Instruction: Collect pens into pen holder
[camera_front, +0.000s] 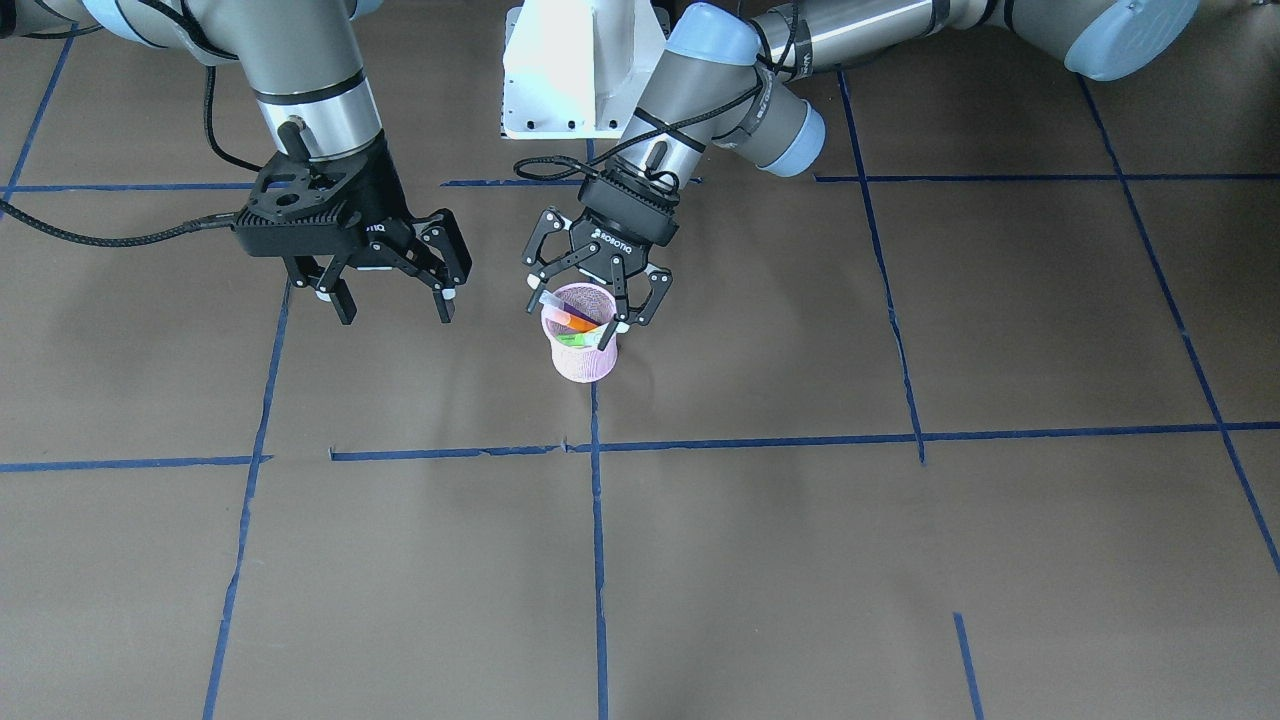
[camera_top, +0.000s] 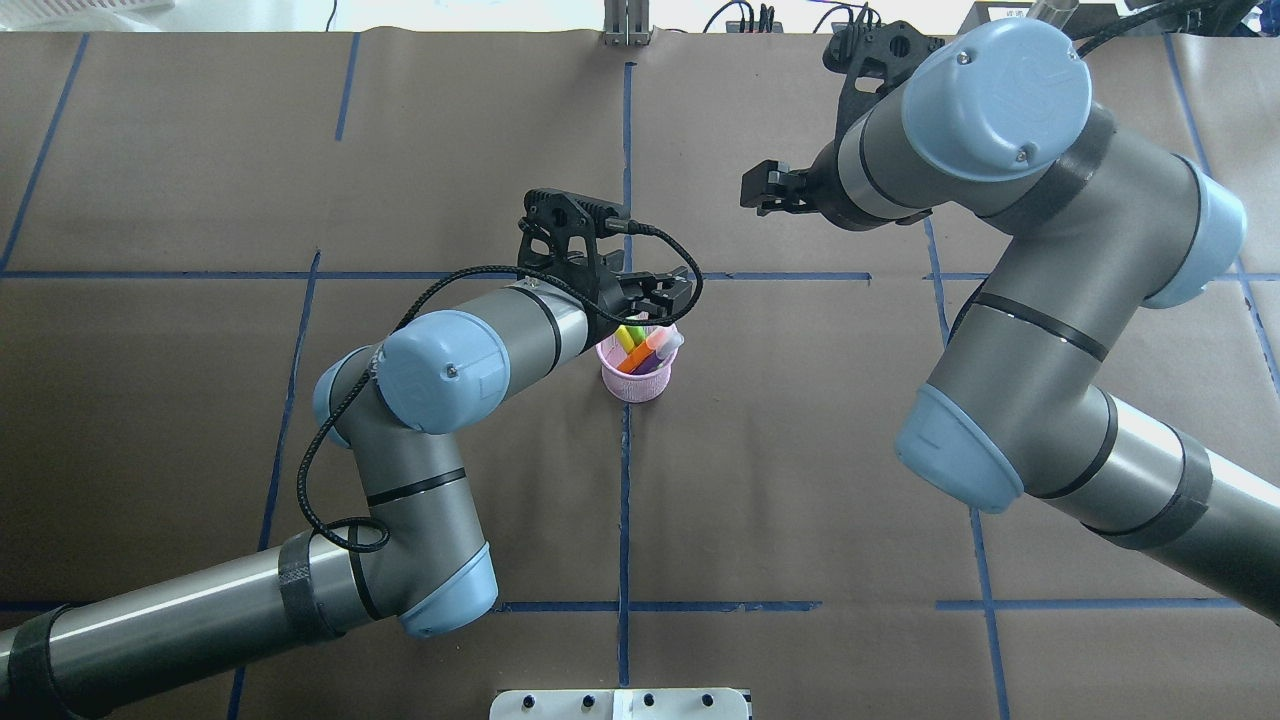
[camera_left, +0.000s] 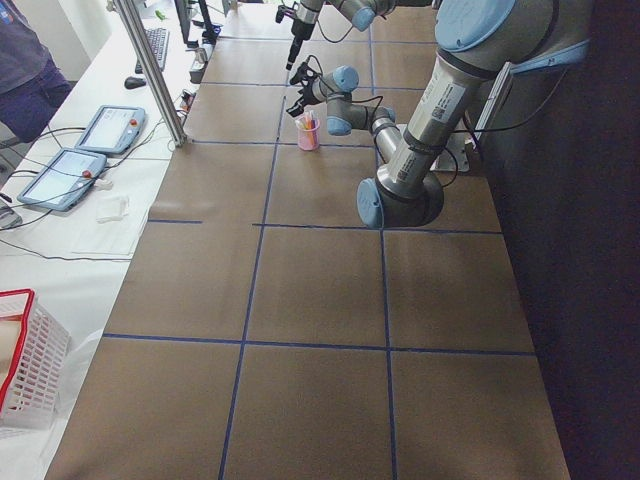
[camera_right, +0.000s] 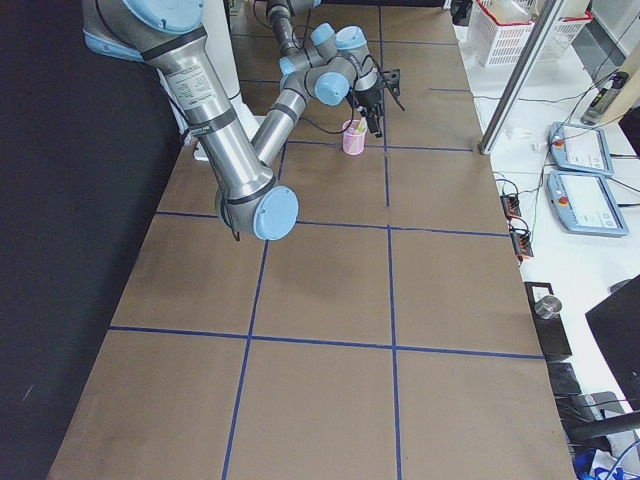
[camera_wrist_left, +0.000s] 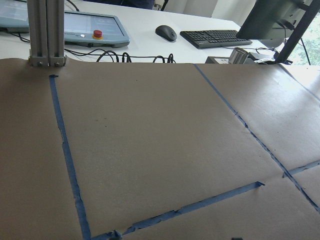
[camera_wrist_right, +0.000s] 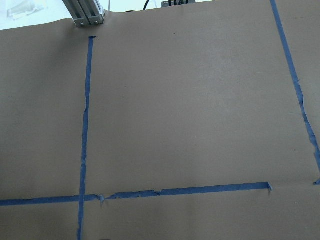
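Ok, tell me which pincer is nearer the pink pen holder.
Left. The left pincer hangs directly over the pen holder; the right pincer hovers well off to one side.

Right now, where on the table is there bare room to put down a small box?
Bare: the table between the pen holder and the operators' edge, and the robot's-left end. Crowded: around the holder, the left end effector over it and the right end effector beside it.

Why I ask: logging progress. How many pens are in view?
4, all in the pen holder: a yellow pen, green pen, orange pen and purple pen. Others may be hidden inside.
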